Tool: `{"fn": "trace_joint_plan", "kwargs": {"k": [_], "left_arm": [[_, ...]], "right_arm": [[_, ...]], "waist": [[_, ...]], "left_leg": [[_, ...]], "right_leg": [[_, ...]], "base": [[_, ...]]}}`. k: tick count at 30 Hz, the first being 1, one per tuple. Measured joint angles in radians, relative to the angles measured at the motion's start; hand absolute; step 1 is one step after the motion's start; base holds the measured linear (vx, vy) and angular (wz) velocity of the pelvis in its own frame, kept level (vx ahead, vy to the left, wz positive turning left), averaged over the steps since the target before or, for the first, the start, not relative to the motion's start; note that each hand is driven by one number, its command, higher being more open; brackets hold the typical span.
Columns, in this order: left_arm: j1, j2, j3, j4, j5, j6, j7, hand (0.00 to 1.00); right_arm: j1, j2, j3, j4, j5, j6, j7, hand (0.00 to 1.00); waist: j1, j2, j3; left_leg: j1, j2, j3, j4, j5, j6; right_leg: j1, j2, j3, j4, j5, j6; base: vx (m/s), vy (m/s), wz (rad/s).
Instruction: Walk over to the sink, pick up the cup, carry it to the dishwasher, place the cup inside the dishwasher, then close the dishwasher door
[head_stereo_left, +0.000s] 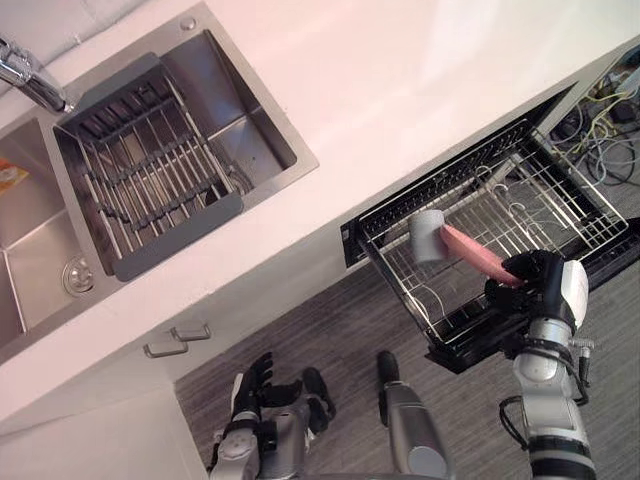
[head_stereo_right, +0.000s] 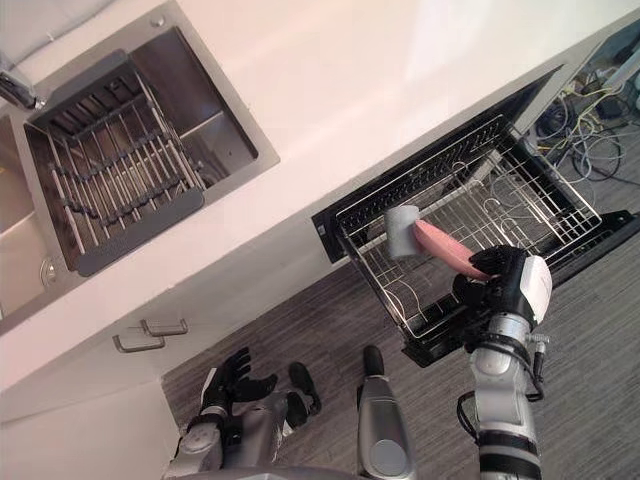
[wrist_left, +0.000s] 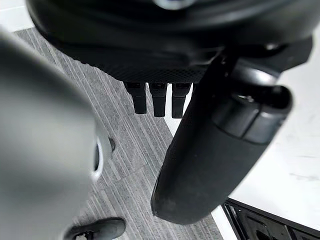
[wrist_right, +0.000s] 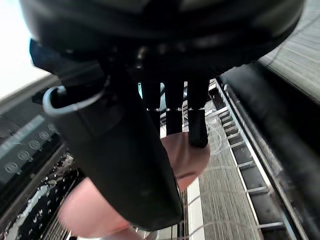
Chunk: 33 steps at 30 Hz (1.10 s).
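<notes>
While hovering over the pulled-out dishwasher rack, holds a pink plate by its rim in the right robot hand. Grips with fingers and thumb curled tight round the plate's near edge; checked in the right wrist view, with pink showing past the dark fingers.

Puts the right robot hand at the rack's outer rim, on the side away from the surface. From there, finds the grey cup inward and to the robot's left, over the wires toward the rack's left end; cannot tell whether resting on the wires or just clear of them. Reads the plate's long axis as running slantwise across the rack, from outer rim inward, roughly level.

Judged step: placing, with plate not yet let go. Next move likely calls for lowering along that same axis, then opening the fingers, so as to lay the plate among the wires rather than across the rim. Risk, as judgement: tipping or rolling on release, given most of the length well beyond the grip.

Notes the left robot hand low and well apart from the rack, fingers relaxed, holding nothing; hence right arm clearly the nearer one. Sees the dishwasher door lying open beneath the rack; closing not yet begun.
</notes>
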Motion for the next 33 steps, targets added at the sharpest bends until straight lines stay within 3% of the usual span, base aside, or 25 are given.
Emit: {"fn": "trace_joint_plan", "kwargs": {"k": [6, 11, 19, 27, 30, 33], "left_arm": [[-0.003, -0.010, -0.021, -0.019, -0.017, -0.003, 0.011, 0.90], [-0.003, -0.009, -0.017, -0.019, -0.016, -0.003, 0.019, 0.90], [-0.003, -0.004, 0.025, -0.018, 0.003, 0.013, -0.006, 0.90], [0.014, 0.006, 0.087, -0.013, 0.005, 0.019, -0.015, 0.90], [0.024, 0.008, 0.102, -0.013, 0.005, 0.028, -0.024, 0.90], [0.032, 0.007, 0.106, -0.013, 0.004, 0.036, -0.024, 0.90]], "right_arm": [[-0.014, 0.004, 0.024, -0.022, 0.028, 0.006, 0.000, 0.90], [0.068, 0.026, 0.023, -0.217, 0.039, 0.004, -0.007, 0.90], [0.258, 0.123, -0.023, -0.491, 0.080, -0.081, 0.016, 0.90], [0.393, 0.269, -0.219, -0.446, 0.220, -0.108, 0.015, 0.90], [0.441, 0.328, -0.276, -0.288, 0.388, -0.113, 0.013, 0.90], [0.447, 0.344, -0.298, -0.126, 0.524, -0.111, 0.017, 0.90]], "waist": [[0.002, -0.001, 0.002], [0.000, -0.006, 0.005], [-0.007, -0.045, 0.018], [-0.028, -0.094, -0.011], [-0.029, -0.110, -0.042], [-0.033, -0.107, -0.051]], "left_leg": [[-0.003, -0.002, -0.004, -0.005, 0.003, 0.000], [0.005, -0.002, -0.004, -0.006, 0.003, 0.000], [0.070, 0.006, -0.006, -0.006, -0.005, -0.005], [0.133, 0.011, -0.008, -0.002, -0.030, -0.008], [0.141, 0.012, -0.014, 0.013, -0.046, -0.009], [0.142, 0.014, -0.016, 0.040, -0.070, -0.006]], "right_leg": [[-0.003, -0.003, -0.001, 0.000, 0.000, 0.000], [0.005, -0.002, -0.001, -0.001, -0.001, 0.000], [0.083, 0.006, -0.005, -0.026, -0.001, 0.000], [0.160, 0.009, -0.012, -0.051, -0.013, 0.004], [0.176, 0.006, -0.019, -0.044, -0.027, 0.007], [0.178, 0.002, -0.019, -0.017, -0.049, 0.011]], "base": [[0.00, -0.004, 0.02], [0.00, 0.000, 0.00], [0.00, 0.000, 0.00], [0.03, 0.005, 0.00], [0.03, 0.009, 0.05], [0.00, 0.007, 0.01]]}}
